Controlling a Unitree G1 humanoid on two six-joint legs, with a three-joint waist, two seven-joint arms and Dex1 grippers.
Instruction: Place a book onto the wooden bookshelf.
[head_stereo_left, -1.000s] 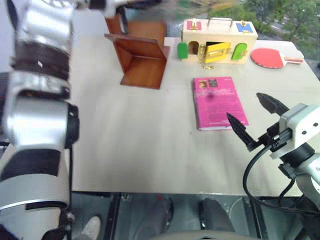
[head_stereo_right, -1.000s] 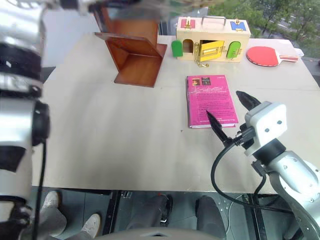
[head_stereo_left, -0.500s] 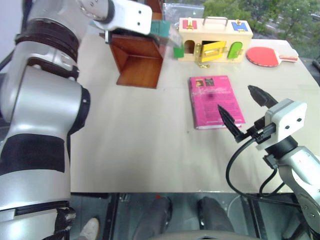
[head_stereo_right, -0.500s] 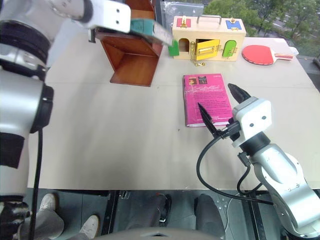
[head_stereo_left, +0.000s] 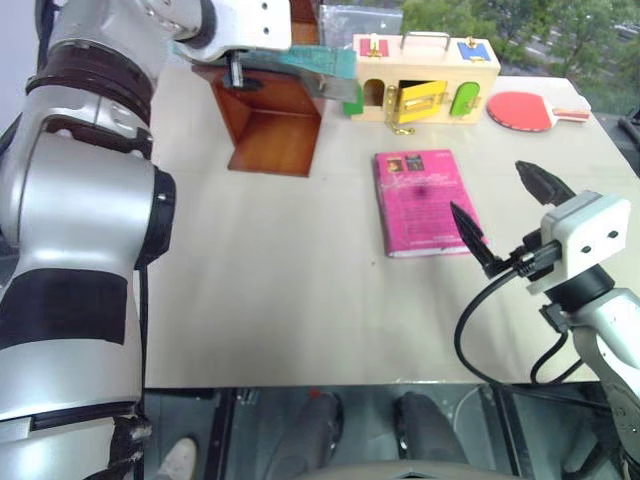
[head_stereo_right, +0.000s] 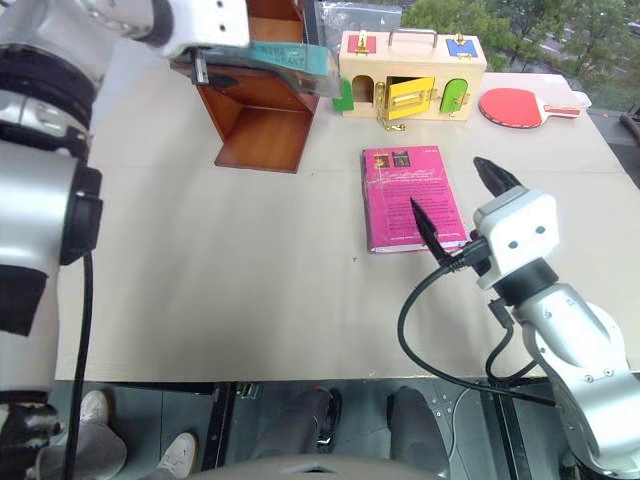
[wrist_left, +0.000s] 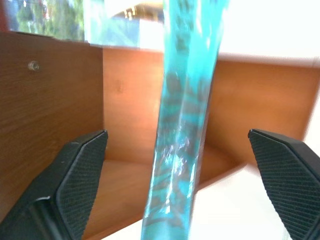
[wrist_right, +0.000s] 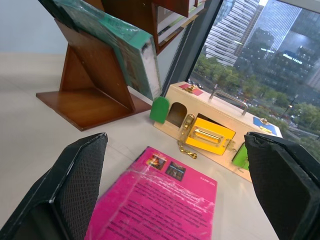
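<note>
Frankly, no print is legible on the book (head_stereo_left: 310, 66) or pink book (head_stereo_left: 425, 200).

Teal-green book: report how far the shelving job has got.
Done: the thin teal-green paperback book has reached the reddish-brown wooden bookshelf and leans on its slanted board. In hand: the left gripper is open, its fingers apart on either side of the book. Left: draw that gripper clear. The right gripper is open near the magenta-pink book.
</note>
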